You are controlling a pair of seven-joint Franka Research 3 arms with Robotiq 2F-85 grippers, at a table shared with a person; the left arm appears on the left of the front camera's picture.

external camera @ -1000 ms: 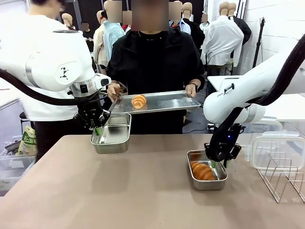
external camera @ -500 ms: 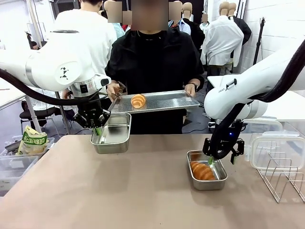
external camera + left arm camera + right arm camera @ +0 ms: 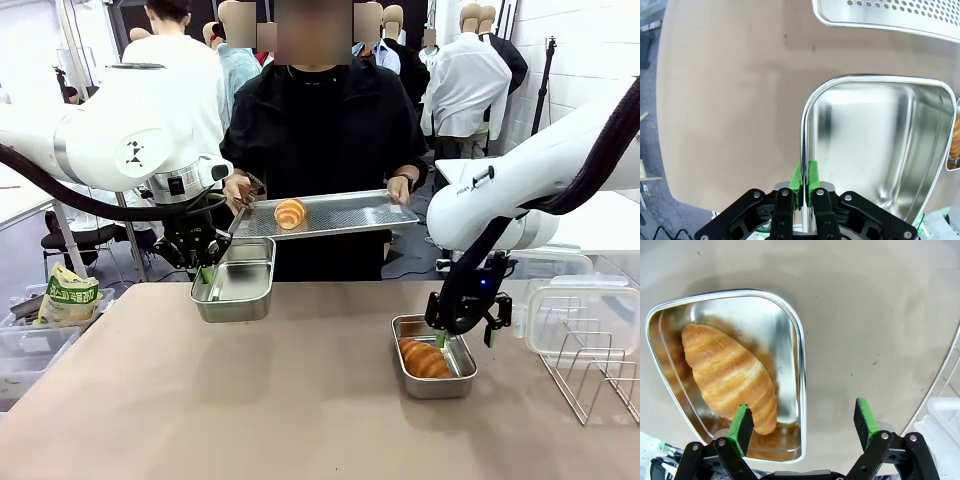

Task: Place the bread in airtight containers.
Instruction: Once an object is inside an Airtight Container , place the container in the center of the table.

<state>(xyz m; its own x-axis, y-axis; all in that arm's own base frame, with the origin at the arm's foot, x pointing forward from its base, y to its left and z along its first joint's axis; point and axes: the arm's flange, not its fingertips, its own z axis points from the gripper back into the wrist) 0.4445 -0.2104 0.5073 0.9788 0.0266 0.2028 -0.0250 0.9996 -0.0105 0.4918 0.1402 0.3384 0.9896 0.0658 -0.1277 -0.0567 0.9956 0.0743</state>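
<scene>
Bread is found in two places: one croissant (image 3: 730,372) lies inside the steel pan (image 3: 801,365) on the bench (image 3: 300,400), and the second croissant (image 3: 291,212) rests on the perforated tray (image 3: 350,212) held by the person. The right hand (image 3: 804,421) is spread wide just above the steel pan, gripping nothing. The left hand (image 3: 805,175) is clamped on the thin wall of the empty pan (image 3: 865,130), which appears to be held up near the tray's corner. The croissants are judged light, soft and flaky, easily crushed, so a gentle grip across the thick middle is advised. The pans are judged stiff and slick, and best pinched at the rim.
</scene>
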